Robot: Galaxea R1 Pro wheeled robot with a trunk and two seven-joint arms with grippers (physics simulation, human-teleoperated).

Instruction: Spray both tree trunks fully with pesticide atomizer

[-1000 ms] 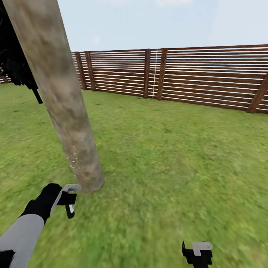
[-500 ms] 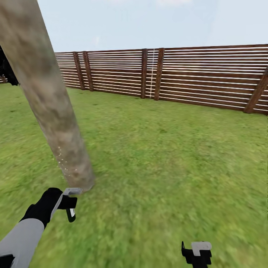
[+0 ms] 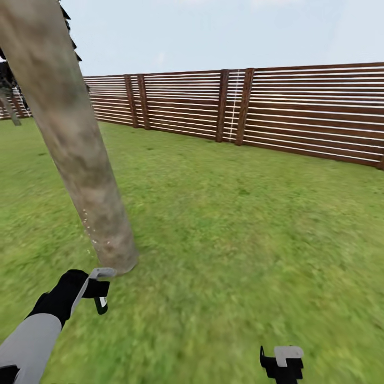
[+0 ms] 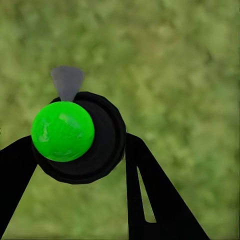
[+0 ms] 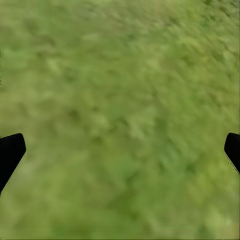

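The tree trunk [image 3: 74,144] is mottled beige and grey-brown, with tiny pale specks low on its bark. The lawn [image 3: 240,240] is mixed bright and dull green. The fence [image 3: 298,109] has reddish-brown slats with pale gaps between them and darker brown posts. The sky [image 3: 213,32] is pale blue. The left arm [image 3: 32,336] has a grey sleeve and a black wrist. In the left wrist view a bright green ball [image 4: 62,131] sits on a black round body [image 4: 102,140] with a grey tip.

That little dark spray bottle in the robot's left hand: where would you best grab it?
Grip the small dark spray bottle around its round body, side-on, one finger on each opposite side, much as the left tool appears to hold it. The round body fits between the fingers, and the pale grey nozzle stays free.
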